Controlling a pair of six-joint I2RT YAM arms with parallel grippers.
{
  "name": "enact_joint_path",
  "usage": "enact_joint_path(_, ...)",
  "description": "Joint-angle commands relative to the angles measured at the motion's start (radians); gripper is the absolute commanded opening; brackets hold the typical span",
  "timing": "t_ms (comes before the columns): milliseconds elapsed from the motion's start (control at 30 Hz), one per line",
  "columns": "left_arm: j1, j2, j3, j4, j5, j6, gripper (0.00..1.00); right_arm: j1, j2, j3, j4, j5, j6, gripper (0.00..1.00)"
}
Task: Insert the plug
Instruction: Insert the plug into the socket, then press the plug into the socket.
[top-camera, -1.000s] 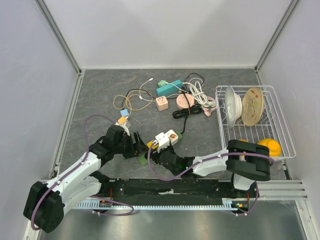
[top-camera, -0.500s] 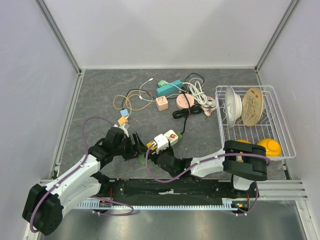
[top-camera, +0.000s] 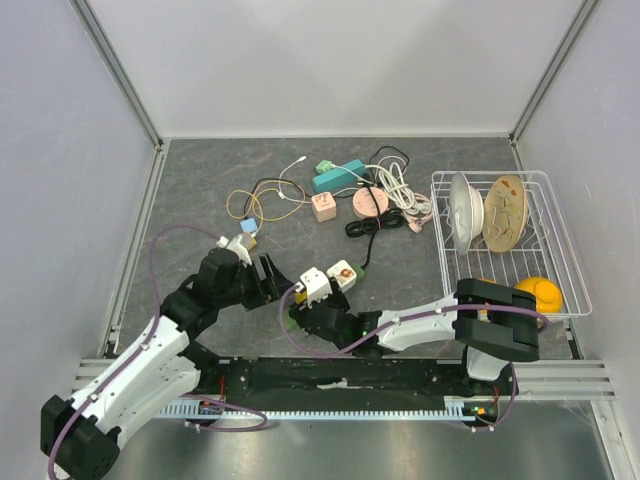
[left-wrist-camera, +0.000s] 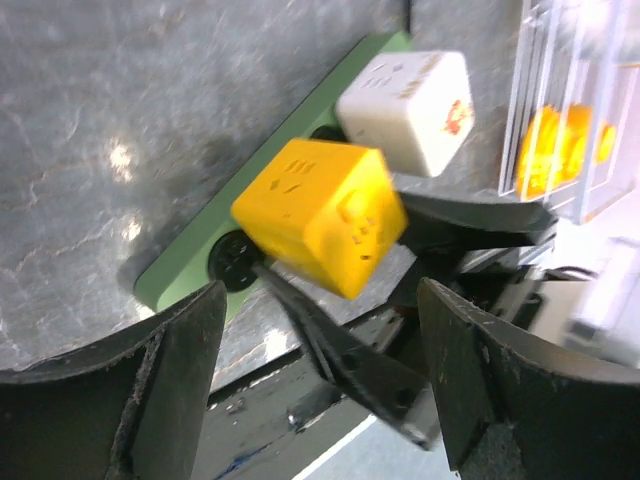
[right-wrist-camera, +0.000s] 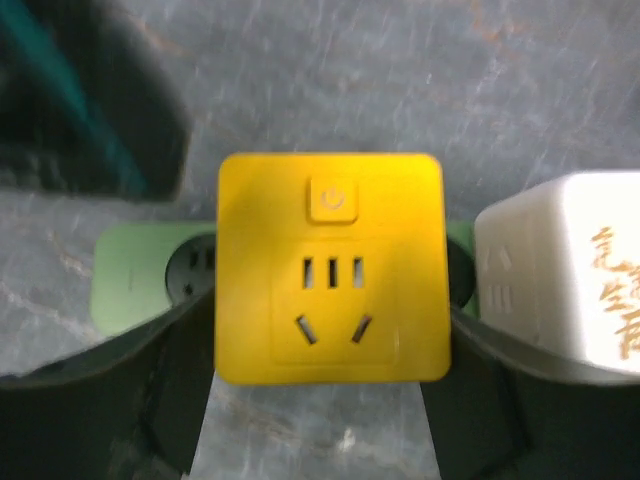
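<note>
A white adapter (right-wrist-camera: 560, 270) crowds the yellow plug (right-wrist-camera: 330, 265) from the right; cables (top-camera: 395, 186) clutter the far middle; the far-left table (top-camera: 195, 185) lies open.

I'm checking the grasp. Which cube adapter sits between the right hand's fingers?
The yellow cube, flanked by the right hand over the green strip. The white cube stands beside it, outside the fingers.

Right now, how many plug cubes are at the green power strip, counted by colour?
yellow cube: 1
white cube: 1
Total: 2, both at the green power strip.
</note>
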Motion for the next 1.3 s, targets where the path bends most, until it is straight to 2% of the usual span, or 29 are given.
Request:
enact_joint_path(0, -0.003, -0.056, 0.111, -0.038, -0.092, -0.011, 0.84, 0.045, 0.029, 0.011, -0.351, -0.257, 0.027, 0.89)
enact_joint_path(67, -0.001, -0.092, 0.142, -0.067, -0.143, -0.005, 0.84, 0.039, -0.007, 0.022, -0.356, -0.242, 0.03, 0.98)
enact_joint_path(267, -0.001, -0.182, 0.191, -0.141, -0.296, 0.021, 0.85, 0.031, -0.126, 0.112, -0.478, -0.205, 0.024, 0.98)
enact_joint_path(467, -0.001, -0.259, 0.2, -0.187, -0.367, 0.065, 0.85, -0.025, -0.171, 0.24, -0.603, -0.224, 0.018, 0.98)
enact_joint_path(600, -0.001, -0.262, 0.183, -0.204, -0.353, 0.101, 0.85, -0.071, -0.16, 0.341, -0.685, -0.279, -0.005, 0.98)
enact_joint_path(867, -0.001, -0.271, 0.145, -0.232, -0.295, 0.142, 0.85, -0.157, -0.036, 0.563, -0.868, -0.354, 0.012, 0.98)
enact_joint_path(1267, -0.001, -0.254, 0.137, -0.236, -0.208, 0.194, 0.85, -0.191, 0.093, 0.666, -0.968, -0.414, 0.029, 0.94)
